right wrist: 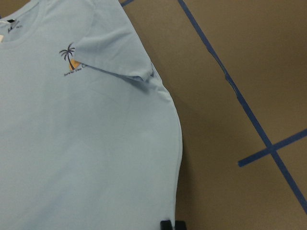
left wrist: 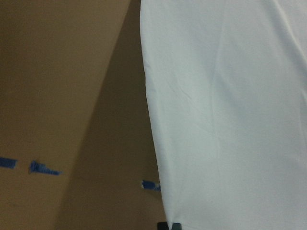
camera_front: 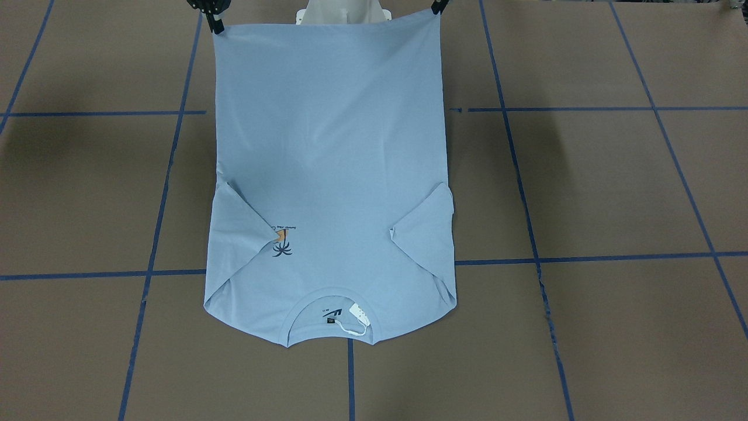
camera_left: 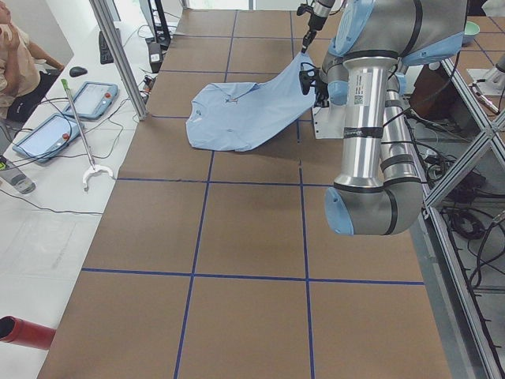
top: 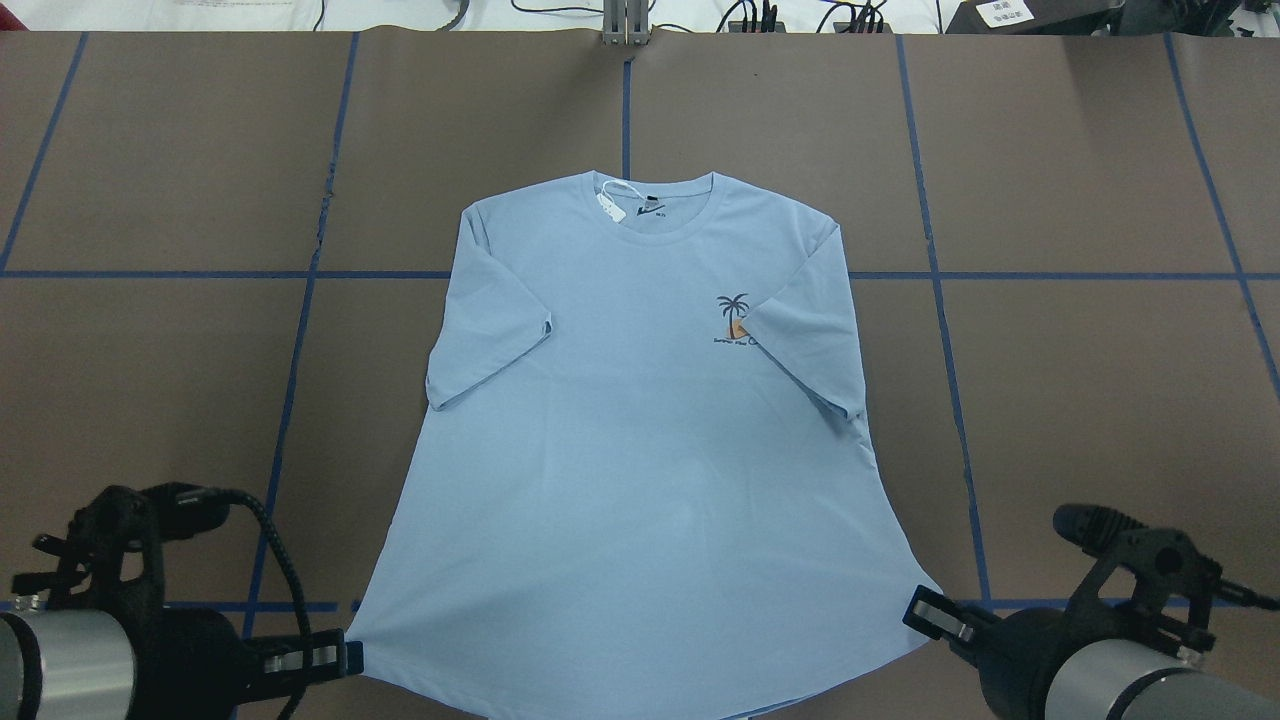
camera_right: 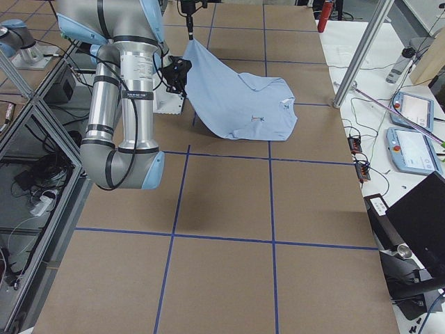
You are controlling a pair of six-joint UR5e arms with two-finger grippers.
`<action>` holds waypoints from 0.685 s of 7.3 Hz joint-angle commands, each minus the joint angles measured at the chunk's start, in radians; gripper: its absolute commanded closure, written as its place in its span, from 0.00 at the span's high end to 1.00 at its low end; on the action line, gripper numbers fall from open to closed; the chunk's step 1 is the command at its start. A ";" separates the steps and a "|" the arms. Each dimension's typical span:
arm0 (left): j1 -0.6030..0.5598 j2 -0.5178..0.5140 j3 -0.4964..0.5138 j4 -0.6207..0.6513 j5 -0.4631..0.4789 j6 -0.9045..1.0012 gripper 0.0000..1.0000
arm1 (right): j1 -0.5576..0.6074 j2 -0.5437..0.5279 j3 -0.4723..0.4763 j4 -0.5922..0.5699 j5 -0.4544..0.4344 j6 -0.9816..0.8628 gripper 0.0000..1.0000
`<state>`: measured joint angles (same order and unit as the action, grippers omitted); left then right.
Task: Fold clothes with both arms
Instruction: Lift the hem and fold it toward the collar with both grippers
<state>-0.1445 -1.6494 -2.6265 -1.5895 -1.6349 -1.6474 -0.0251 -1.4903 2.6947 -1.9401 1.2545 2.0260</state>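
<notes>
The light blue T-shirt (top: 640, 450) lies face up, collar far from me, both sleeves folded in over the chest. Its palm print (top: 733, 318) and white hang tag (top: 612, 205) show. My left gripper (top: 348, 655) is shut on the near left hem corner. My right gripper (top: 918, 610) is shut on the near right hem corner. In the side views the hem end of the T-shirt (camera_left: 245, 110) is raised off the table while the collar end rests flat. In the front view the left gripper (camera_front: 437, 10) and right gripper (camera_front: 217, 24) pinch the stretched hem.
The brown table (top: 1100, 400) is marked with a blue tape grid. The white pedestal base (camera_front: 342, 11) stands behind the raised hem. A person (camera_left: 16, 55) sits past the table's far side near two tablets (camera_left: 91, 99). Cables and a metal post (top: 625, 20) line the far edge.
</notes>
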 commanded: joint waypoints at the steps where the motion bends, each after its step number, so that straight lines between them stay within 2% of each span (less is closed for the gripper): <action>1: -0.189 -0.120 0.061 0.064 -0.066 0.223 0.00 | 0.214 0.152 -0.018 -0.062 0.154 -0.230 0.00; 2: -0.325 -0.212 0.150 0.090 -0.138 0.342 0.00 | 0.338 0.236 -0.077 -0.077 0.234 -0.333 0.00; 3: -0.454 -0.293 0.275 0.100 -0.219 0.435 0.00 | 0.460 0.334 -0.196 -0.077 0.288 -0.415 0.00; 5: -0.585 -0.369 0.461 0.088 -0.235 0.568 0.00 | 0.644 0.401 -0.390 -0.062 0.353 -0.568 0.00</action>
<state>-0.6453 -1.9692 -2.2783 -1.4957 -1.8536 -1.1593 0.5053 -1.1376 2.4204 -2.0080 1.5682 1.5550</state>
